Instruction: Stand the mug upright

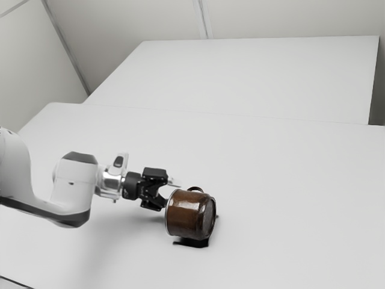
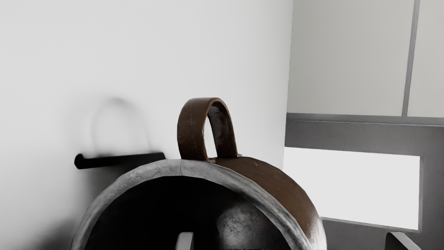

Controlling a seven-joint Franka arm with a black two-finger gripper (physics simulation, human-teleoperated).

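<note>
pincer [image 1: 170,194] open | mug [image 1: 187,215] sideways, mouth toward pincer | long axis roughly level

Premises observed: a plain indoor workroom, possibly a lab; exact type undetermined. I note a broad white desk [image 1: 120,132], a second white surface [image 1: 252,78] beyond it, a robot arm [image 1: 75,186], pale wall panels [image 2: 350,55] with grey seams [image 2: 409,62], and a grey frame [image 2: 432,194] around a bright white rectangle [image 2: 353,187].
</note>
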